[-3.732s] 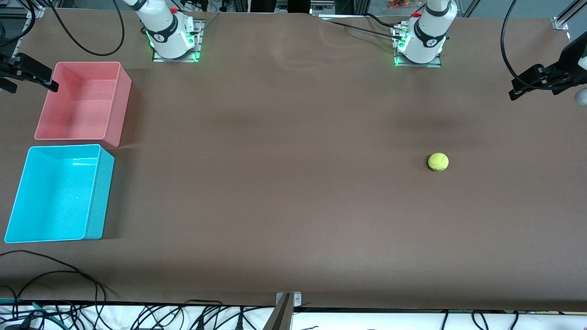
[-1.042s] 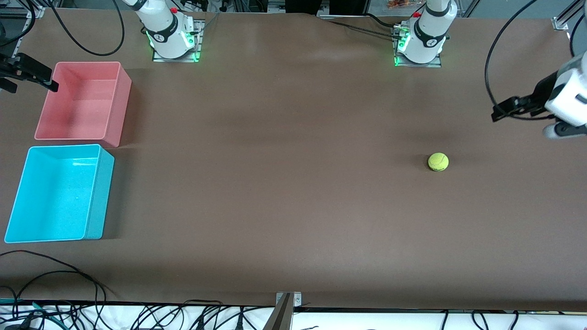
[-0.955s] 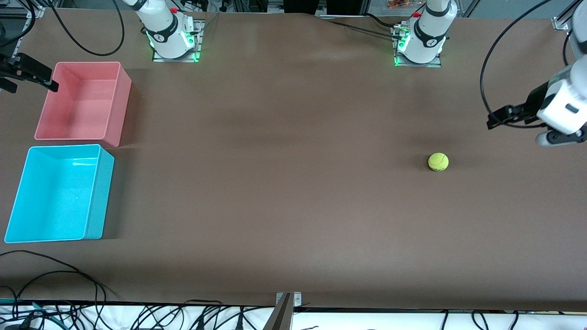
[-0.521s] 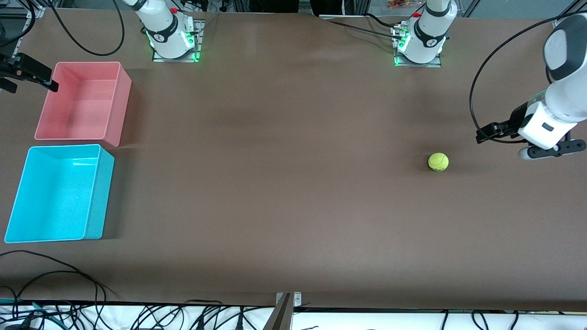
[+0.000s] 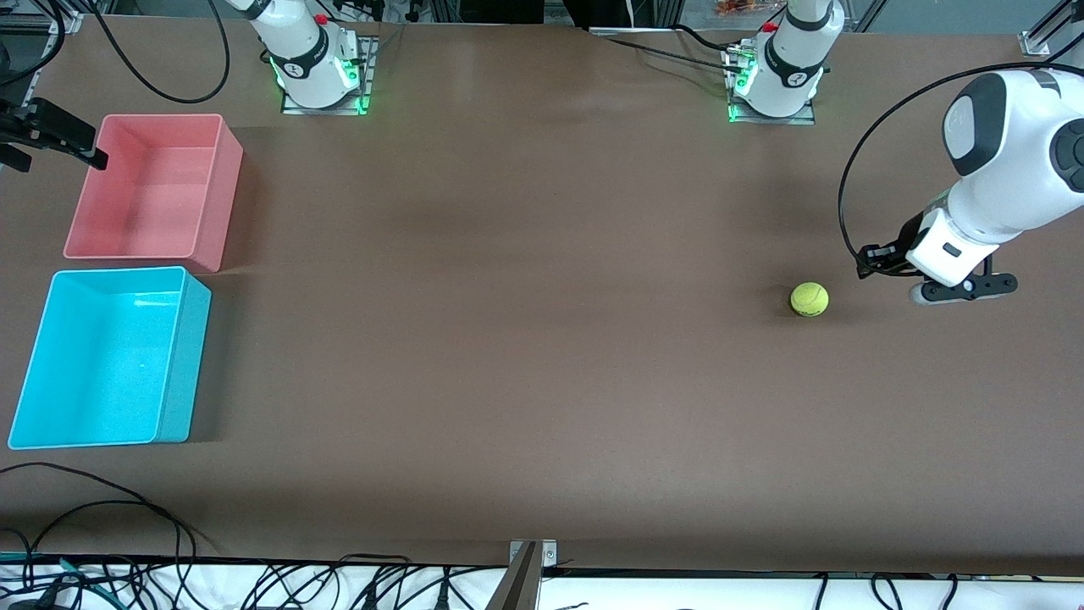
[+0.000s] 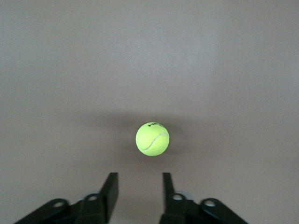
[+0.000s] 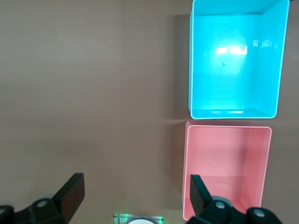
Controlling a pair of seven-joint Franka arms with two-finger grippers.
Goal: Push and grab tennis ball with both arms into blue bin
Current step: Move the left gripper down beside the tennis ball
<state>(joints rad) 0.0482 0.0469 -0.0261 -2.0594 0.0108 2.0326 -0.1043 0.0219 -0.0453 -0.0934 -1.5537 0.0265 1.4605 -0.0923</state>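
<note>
Brown bench [image 5: 542, 356]. Ball [image 5: 810, 299] just beside left gripper [image 6: 139, 190], partly open, holding nothing. Right gripper [image 7: 135, 193] wide open, empty, above pink bin [image 5: 144, 186]; blue bin [image 5: 102, 360] alongside.

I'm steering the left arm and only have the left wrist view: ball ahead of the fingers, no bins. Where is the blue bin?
Observer: The blue bin stands at the right arm's end of the table; the tennis ball lies toward the left arm's end, with your left gripper beside it.
Operator: Anything beside that bin I might hit instead?
Observer: Yes, a pink bin stands beside it, farther from the front camera.
Operator: And the other arm?
Observer: The right gripper waits up by the pink bin, fingers wide open, holding nothing.
</note>
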